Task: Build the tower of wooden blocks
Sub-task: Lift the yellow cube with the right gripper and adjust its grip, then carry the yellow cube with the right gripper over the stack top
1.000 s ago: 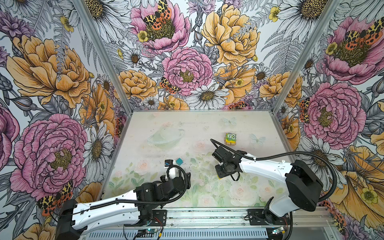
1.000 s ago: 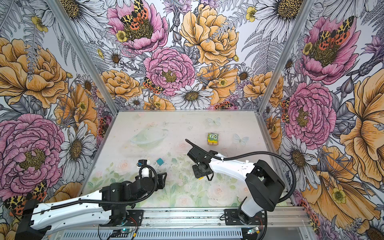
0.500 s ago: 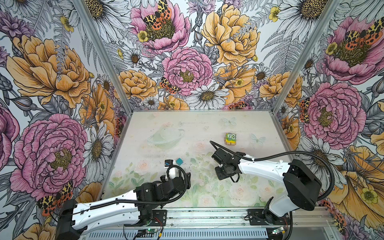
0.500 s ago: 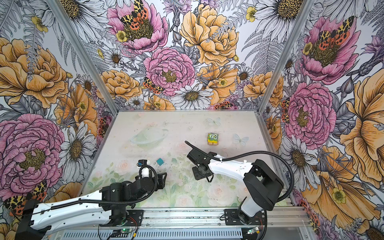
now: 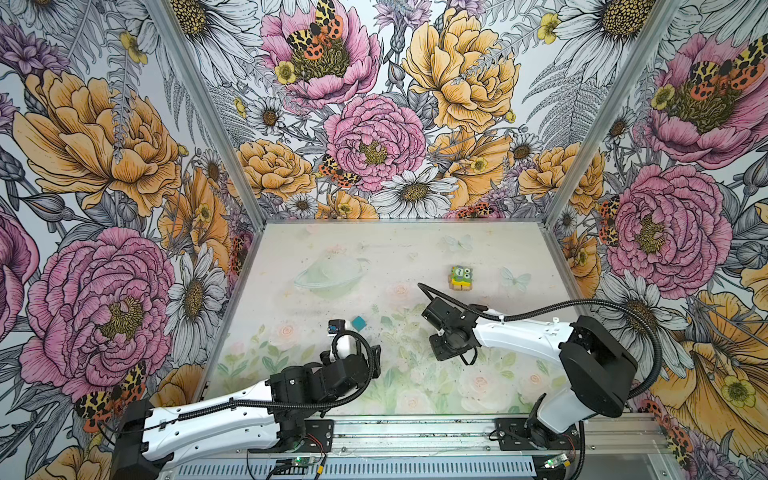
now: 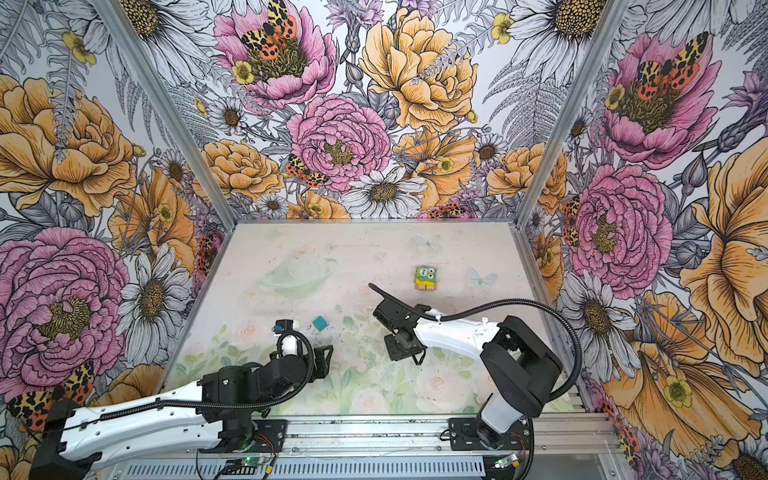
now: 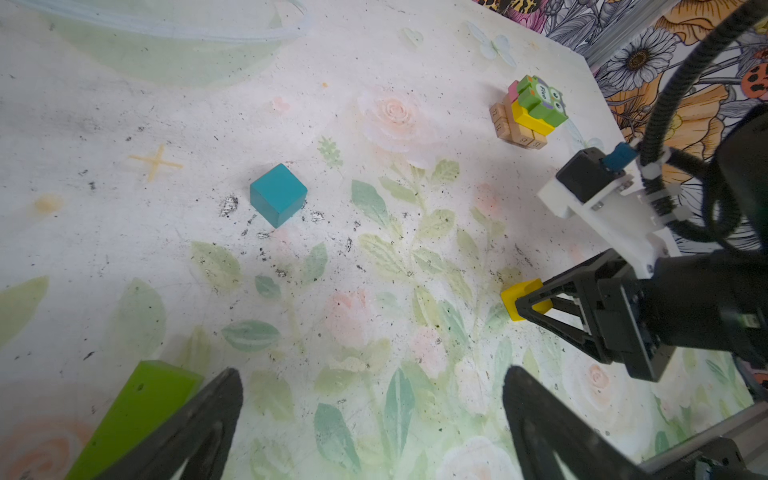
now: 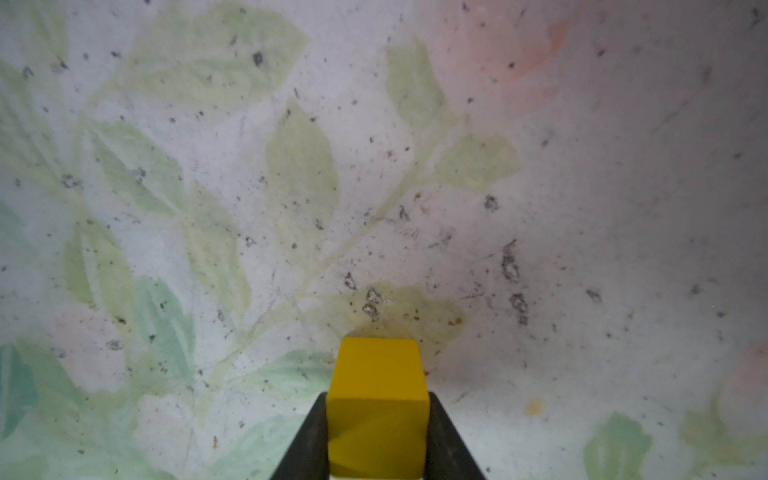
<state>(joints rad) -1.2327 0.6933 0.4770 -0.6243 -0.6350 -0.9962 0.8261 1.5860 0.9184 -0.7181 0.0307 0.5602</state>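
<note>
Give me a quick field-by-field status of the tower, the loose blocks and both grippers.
tower: far right part of the table; tan bars at base, green owl block on top
right gripper: shut on the yellow cube, fingers against two opposite sides
yellow cube off the table: cannot tell
left gripper: open, empty
teal cube: loose on the table, ahead of the left gripper
lime-green block: on the table, close beside a left gripper finger

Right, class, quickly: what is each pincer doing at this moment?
Left pincer: open, holding nothing.
Right pincer: closed on the yellow block.
</note>
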